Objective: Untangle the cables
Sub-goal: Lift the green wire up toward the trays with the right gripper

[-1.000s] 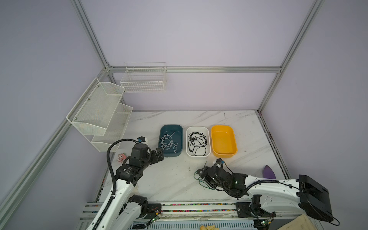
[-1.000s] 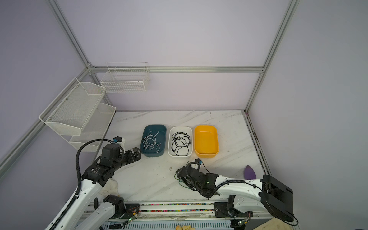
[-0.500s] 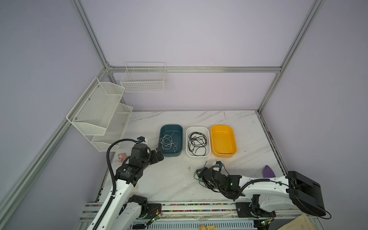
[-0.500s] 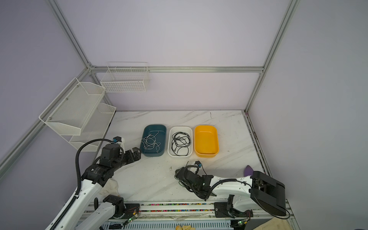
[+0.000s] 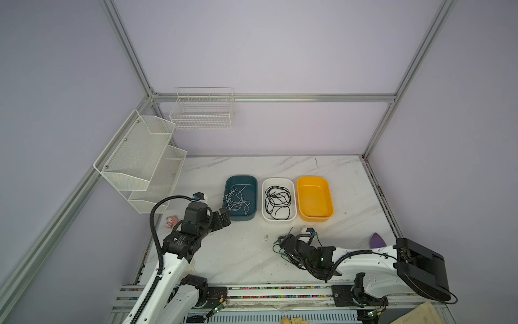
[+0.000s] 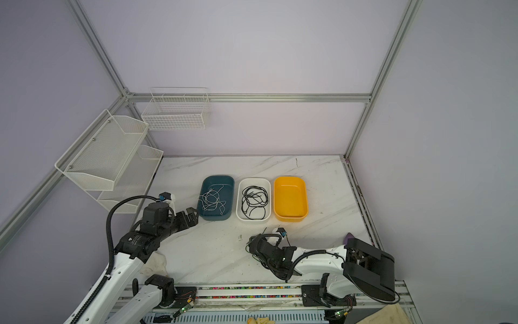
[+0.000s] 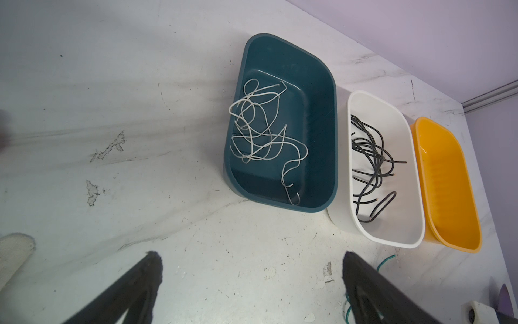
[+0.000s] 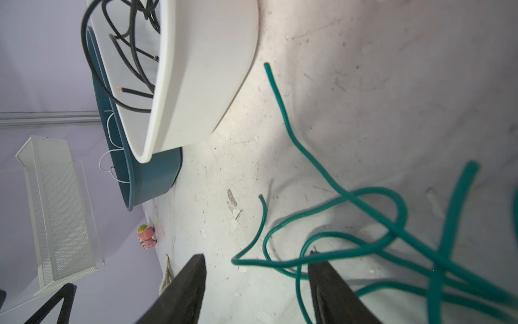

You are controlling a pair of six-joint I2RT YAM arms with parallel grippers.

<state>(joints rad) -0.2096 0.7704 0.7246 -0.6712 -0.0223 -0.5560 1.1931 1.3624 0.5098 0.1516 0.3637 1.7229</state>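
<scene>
1. Spanning the floor of the cell, a white marble-patterned tabletop (image 5: pixel 252 261) was scuffed and speckled with dark marks and small chips.
2. Plain lilac walls enclosed it on 3 sides, edged with aluminium frame bars (image 5: pixel 280 97).
3. A white wire basket (image 5: pixel 201 112) hung on the back wall, and a white mesh shelf (image 5: pixel 140 157) with 2 tiers hung on the left wall.
4. 3 trays stood side by side near the middle of the table: a teal tray (image 5: pixel 241 179), a white tray (image 5: pixel 279 180) and a yellow tray (image 5: pixel 315 202).
5. White cables (image 5: pixel 236 199) lay in a loose heap inside the teal tray, and black cables (image 5: pixel 277 200) lay coiled inside the white tray.
6. Green cables (image 8: pixel 372 191) lay crossed over each other on the bare table in front of the trays, under the right arm.
7. The left gripper (image 5: pixel 224 217) hung just beside the near corner of the teal tray, its fingers spread wide and holding nothing.
8. The right gripper (image 8: pixel 256 266) sat low over the green cables, its fingers apart with a strand lying between them, not pinched.
9. A small pink figurine (image 5: pixel 171 221) stood at the left edge of the table, and a purple object (image 5: pixel 377 239) lay near the right edge.
</scene>
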